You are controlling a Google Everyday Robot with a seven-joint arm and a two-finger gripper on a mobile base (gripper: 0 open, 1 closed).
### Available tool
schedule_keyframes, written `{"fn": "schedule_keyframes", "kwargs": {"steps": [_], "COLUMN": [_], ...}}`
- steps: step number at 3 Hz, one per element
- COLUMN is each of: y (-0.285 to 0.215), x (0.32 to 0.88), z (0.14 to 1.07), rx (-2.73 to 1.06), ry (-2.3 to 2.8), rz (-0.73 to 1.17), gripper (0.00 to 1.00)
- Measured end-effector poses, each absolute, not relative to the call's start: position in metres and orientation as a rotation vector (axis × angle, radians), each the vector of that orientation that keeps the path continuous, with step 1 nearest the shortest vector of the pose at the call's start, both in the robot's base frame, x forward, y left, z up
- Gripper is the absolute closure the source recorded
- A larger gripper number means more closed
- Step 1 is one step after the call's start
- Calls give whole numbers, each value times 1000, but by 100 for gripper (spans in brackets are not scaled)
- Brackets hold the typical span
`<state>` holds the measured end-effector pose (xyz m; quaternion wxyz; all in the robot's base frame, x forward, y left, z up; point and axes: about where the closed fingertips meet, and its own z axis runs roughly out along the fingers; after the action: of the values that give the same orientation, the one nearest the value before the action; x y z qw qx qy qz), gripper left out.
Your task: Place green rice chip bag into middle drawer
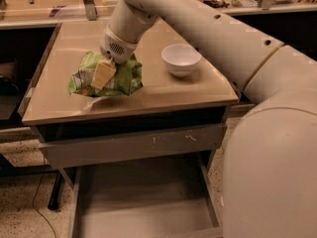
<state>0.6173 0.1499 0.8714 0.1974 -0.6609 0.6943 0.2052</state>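
The green rice chip bag point(121, 78) is crumpled and bright green, at the front left of the tan tabletop point(168, 90). My gripper point(105, 73) comes down on it from above. One cream finger point(103, 74) lies across the bag's middle and the other is hidden behind the foil. The bag looks pinched and slightly raised, with a shadow under its front edge. The middle drawer point(143, 202) is pulled out below the table, with a flat grey floor and thin side walls.
A white bowl point(181, 58) stands on the tabletop to the right of the bag. A grey drawer front with pale scratch marks point(133, 145) sits just under the tabletop. My large white arm point(267, 148) fills the right side. Cluttered shelves run along the back.
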Motion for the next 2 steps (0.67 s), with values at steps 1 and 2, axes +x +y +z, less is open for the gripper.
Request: {"fn": "schedule_keyframes", "kwargs": {"steps": [1,2], "y": [144,144], "x": [578,578], "z": [881,881], "rx": [-1854,-1854], "ry": [1954,1954], "rz": [591,591], "gripper": [100,100]}}
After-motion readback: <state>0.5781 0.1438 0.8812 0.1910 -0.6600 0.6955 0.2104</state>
